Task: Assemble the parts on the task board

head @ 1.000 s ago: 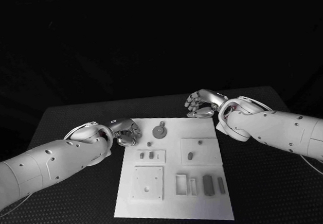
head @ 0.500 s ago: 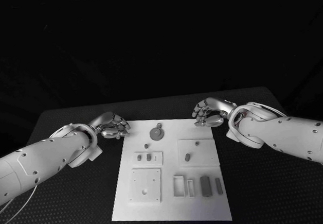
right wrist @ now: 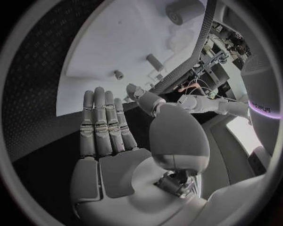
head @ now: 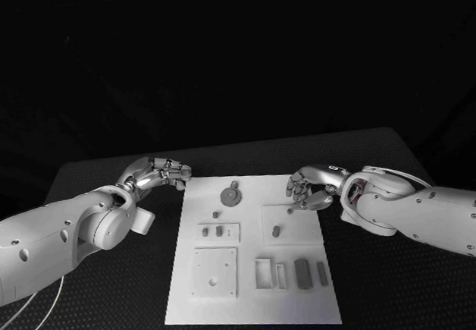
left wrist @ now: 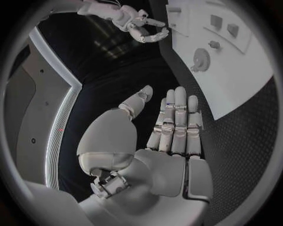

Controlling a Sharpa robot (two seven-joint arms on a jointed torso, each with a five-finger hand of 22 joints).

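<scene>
- We have the white task board (head: 258, 285) lying flat in the middle of the black bench (head: 95, 312), its long side running away from us.
- Our left hand (head: 156, 173) hovers just off the board's far left corner, over bare bench, touching nothing.
- From the left wrist view, that left hand (left wrist: 171, 127) is flat with its fingers (left wrist: 179, 113) stretched out straight side by side, thumb set apart, nothing in it.
- Our right hand (head: 311, 186) sits over the board's right edge, near the far right corner, fingers bent downward in the head view.
- In the right wrist view the right hand (right wrist: 109, 136) shows an empty palm, fingers extended together, thumb off to the side; it holds no part.
- A round toothed gear (head: 232, 195) lies at the far end of the board, between the two hands.
- Just nearer than the gear there is a small peg (head: 216, 214), then a raised plate with two small parts (head: 212, 231) on it.
- On the right, a square plate carries an oblong part (head: 275, 230).
- A larger square plate (head: 215, 271) sits on the near left of the board.
- Beside it, at the near right, long bar-shaped parts (head: 304, 273) lie side by side.
</scene>
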